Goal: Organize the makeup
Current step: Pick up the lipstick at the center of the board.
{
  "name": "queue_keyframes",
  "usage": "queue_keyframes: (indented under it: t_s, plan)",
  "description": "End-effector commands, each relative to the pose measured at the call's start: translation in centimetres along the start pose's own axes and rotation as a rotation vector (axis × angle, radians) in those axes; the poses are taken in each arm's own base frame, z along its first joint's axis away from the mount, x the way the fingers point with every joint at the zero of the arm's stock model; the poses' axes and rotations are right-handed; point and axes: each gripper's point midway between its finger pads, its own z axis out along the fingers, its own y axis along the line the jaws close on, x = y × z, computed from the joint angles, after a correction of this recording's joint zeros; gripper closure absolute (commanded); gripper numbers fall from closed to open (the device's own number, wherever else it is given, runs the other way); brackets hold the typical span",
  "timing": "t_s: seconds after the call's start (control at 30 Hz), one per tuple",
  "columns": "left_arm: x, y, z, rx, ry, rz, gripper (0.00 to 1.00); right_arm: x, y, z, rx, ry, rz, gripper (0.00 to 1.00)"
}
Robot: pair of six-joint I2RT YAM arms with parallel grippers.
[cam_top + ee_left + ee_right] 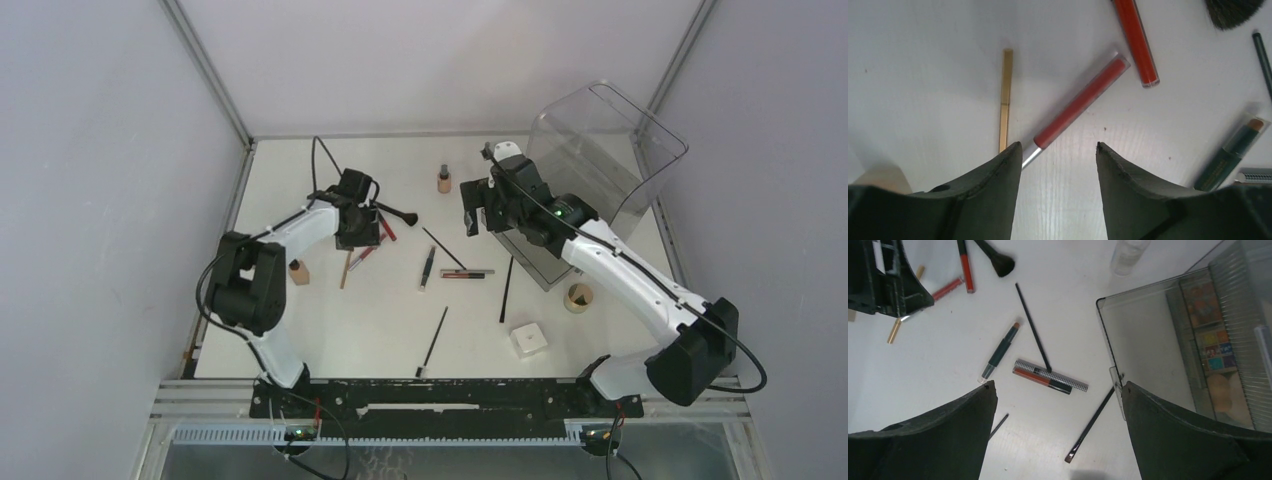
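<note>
Two slim red lip tubes (pixel 1079 104); three thin black brushes (pixel 1033 327); one fluffy black brush (pixel 1002 264); one slim gold stick (pixel 1006 100); one dark green pencil (pixel 1000 351); one black-and-white checkered tube (pixel 1050 374); one red-and-black tube (pixel 1042 381); two small tan cylindrical containers (pixel 444 181); one round tan jar (pixel 578 296); one white square box (pixel 528 338); one clear plastic bin (pixel 600 130).
</note>
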Motion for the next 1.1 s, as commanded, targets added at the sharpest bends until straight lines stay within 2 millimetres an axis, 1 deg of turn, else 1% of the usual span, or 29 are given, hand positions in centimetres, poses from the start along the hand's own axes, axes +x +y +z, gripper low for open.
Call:
queue_keyframes:
  t_s: [0.0,0.1,0.27,0.33,0.43,0.5,0.7,0.8,0.87,0.93,0.97,1.03,1.07]
  plan:
    - [-2.6,-1.5,0.8,0.027,-0.022,0.096,0.42,-1.2,-1.6,-1.0,0.064,-0.075,0.067,0.0]
    - [-1.8,-1.7,1.8,0.017,0.012,0.117,0.5,-0.9,-2.1,-1.0,0.075,-0.069,0.083,0.0]
    - [0.1,-1.4,3.2,-0.001,0.061,0.121,0.55,-0.7,-2.8,-0.8,0.089,-0.065,0.095,0.0]
    - [0.6,-1.3,3.5,-0.006,0.072,0.117,0.57,-0.6,-2.7,-0.7,0.085,-0.063,0.097,0.0]
    - [1.2,-1.3,3.6,-0.007,0.082,0.11,0.7,-0.6,-2.8,-0.7,0.084,-0.063,0.095,0.0]
    - [1.7,-1.3,3.5,-0.009,0.088,0.108,0.76,-0.7,-2.9,-0.8,0.087,-0.065,0.098,0.0]
    - [4.5,-1.5,2.8,0.002,0.119,0.091,0.98,-0.6,-2.9,-0.9,0.082,-0.07,0.103,0.01]
    - [5.7,-1.9,1.8,0.031,0.112,0.068,1.0,-0.5,-2.9,-0.9,0.077,-0.07,0.103,0.01]
    - [5.7,-2.2,0.6,0.049,0.088,0.046,1.0,-0.6,-2.7,-1.1,0.068,-0.076,0.106,0.01]
    - [5.4,-2.8,-1.0,0.089,0.051,0.011,1.0,-0.8,-2.1,-1.4,0.027,-0.091,0.098,0.0]
    - [5.6,-3.4,-1.8,0.136,0.04,-0.008,1.0,-1.2,-1.4,-1.8,-0.015,-0.11,0.088,0.0]
    - [5.2,-5.5,-3.9,0.27,-0.007,-0.046,1.0,-1.1,0.0,-2.1,-0.101,-0.132,0.077,0.0]
    - [4.5,-7.0,-5.5,0.369,-0.051,-0.06,1.0,-1.4,1.2,-2.3,-0.171,-0.148,0.078,0.0]
